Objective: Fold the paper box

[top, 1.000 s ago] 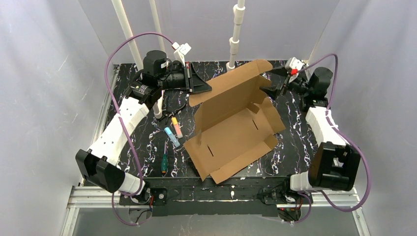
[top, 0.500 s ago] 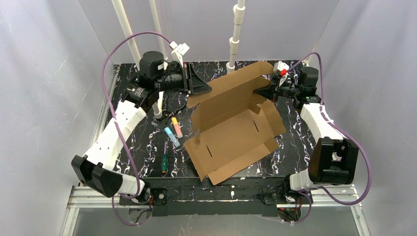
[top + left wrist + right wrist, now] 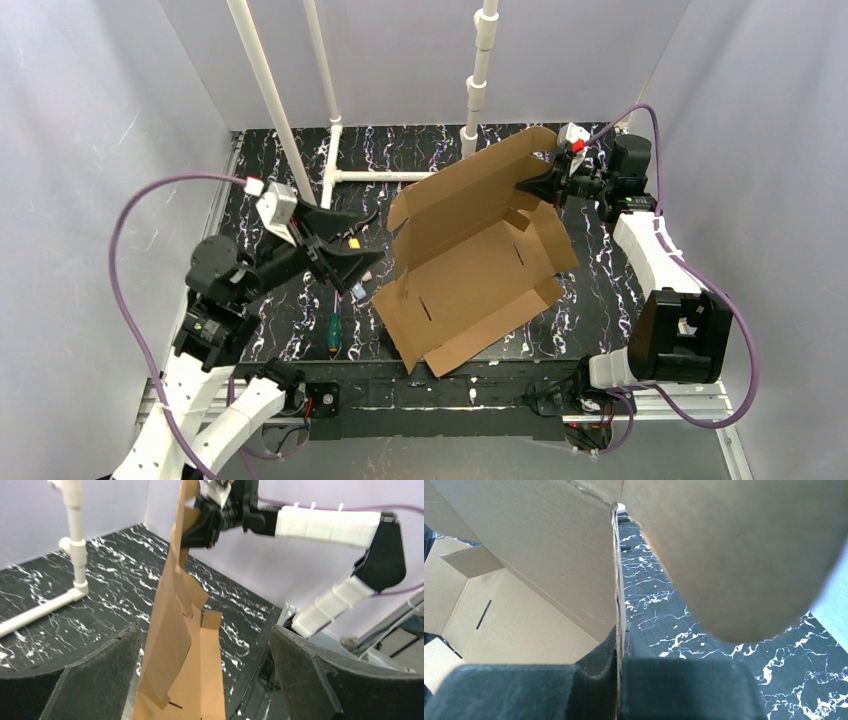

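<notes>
Jaws of right gripper clamped the paper box at 1 o'clock; left gripper jaws gaped wide, holding nothing.

The left arm rises from its base at the near left and bends inward, its wrist turned so the left pincer points right, held aloft with fingers spread wide. The right arm reaches from a folded elbow at the near right to the far side. There the right pincer points left, fingers clamped on the raised flap of the paper box.
</notes>
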Robot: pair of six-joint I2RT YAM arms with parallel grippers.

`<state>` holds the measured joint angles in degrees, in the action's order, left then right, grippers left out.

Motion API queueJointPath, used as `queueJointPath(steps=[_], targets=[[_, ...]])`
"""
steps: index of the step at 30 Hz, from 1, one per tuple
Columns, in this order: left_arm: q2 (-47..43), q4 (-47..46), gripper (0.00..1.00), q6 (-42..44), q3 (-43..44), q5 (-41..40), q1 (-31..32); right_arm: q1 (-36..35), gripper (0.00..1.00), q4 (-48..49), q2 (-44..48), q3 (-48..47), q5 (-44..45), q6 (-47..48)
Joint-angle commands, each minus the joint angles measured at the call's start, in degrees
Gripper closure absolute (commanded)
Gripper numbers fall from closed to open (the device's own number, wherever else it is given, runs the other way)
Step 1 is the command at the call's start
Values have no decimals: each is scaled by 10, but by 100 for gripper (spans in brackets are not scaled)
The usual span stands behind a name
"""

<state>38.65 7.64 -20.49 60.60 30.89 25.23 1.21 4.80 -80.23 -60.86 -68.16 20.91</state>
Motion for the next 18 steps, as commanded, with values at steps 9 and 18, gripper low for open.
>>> queueJointPath(steps=[9, 18], targets=[[26, -157, 2, 40, -146, -62, 100, -3, 99, -47, -11, -58, 29, -26], [90, -259, 13, 36, -162, -201, 148, -8, 99, -63, -7, -60, 40, -30]])
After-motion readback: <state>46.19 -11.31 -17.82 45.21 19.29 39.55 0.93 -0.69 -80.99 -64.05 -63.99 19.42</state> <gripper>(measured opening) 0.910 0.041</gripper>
